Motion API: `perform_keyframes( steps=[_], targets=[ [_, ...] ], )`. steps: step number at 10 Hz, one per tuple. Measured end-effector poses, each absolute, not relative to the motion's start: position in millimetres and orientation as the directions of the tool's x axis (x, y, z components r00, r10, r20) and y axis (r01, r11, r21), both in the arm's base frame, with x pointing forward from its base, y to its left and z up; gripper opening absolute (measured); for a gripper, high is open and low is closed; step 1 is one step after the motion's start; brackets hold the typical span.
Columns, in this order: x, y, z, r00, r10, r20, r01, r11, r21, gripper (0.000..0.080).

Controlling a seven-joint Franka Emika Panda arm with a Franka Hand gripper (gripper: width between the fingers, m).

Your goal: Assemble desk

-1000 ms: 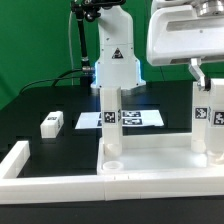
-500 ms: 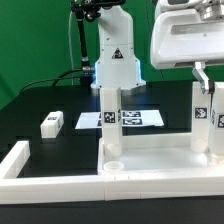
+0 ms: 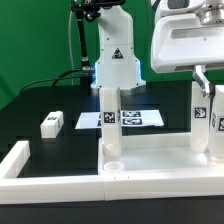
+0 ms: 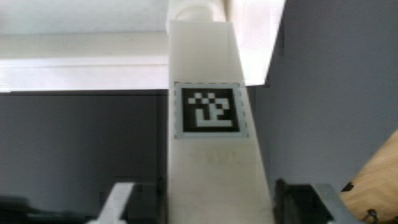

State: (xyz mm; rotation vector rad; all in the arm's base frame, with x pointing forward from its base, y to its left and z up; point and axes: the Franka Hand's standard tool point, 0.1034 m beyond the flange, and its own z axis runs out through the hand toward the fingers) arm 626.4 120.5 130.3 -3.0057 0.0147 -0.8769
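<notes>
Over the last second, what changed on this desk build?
The tool shifted slightly lower and toward the exterior view's right, keeping hold of the upright leg there. The desk top, the other standing legs, the loose leg and the marker board stayed put.

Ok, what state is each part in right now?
Desk top: lying flat, three legs standing on it.
Near socket: empty.
Free-standing legs: upright, untouched.
Gripped leg: upright on the top, between the jaws.
Loose leg: lying on the table, unmounted.
Gripper: jaws closed on the gripped leg.
</notes>
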Motion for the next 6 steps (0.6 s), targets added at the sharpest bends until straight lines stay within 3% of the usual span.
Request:
perform_keyframes(
  steps=[6],
  targets=[
    [624.2, 120.1, 129.9, 0.834, -0.029, 0.551, -0.019, -1.0, -0.024, 0.0287]
  ],
)
